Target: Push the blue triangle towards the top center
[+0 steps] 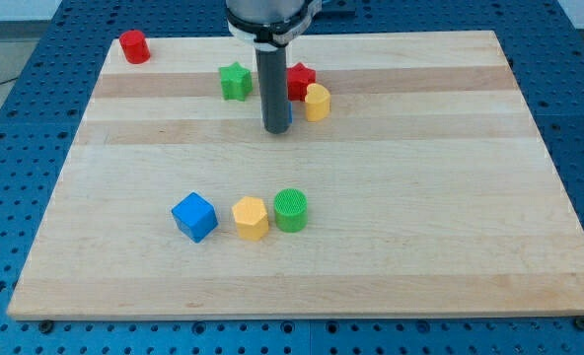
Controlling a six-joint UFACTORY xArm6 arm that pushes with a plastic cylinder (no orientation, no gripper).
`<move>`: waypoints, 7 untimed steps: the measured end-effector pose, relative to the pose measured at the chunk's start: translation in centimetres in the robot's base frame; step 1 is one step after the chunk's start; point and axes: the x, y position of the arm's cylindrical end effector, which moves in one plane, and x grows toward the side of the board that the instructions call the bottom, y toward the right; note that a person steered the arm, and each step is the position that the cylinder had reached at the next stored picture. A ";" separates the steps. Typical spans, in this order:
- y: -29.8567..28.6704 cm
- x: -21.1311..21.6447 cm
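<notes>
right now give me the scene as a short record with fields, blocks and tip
tip: my tip at upper centre, hiding most of the blue triangle
beside tip: green star to the view's left, red star and yellow block to the right
top left corner: red cylinder
lower row, left to right: blue cube, yellow hexagon, green cylinder

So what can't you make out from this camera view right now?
- Blue triangle: only a blue sliver shows at the rod's right edge; the rod hides its shape.
- My tip: touching that blue block or just short of it, I cannot tell.
- Red star: its left part sits behind the rod.
- Arm above the rod: cut off by the view's top edge.
</notes>
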 end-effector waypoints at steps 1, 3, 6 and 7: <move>0.0 -1.7; 0.0 -5.1; 0.5 -8.7; -1.1 -8.7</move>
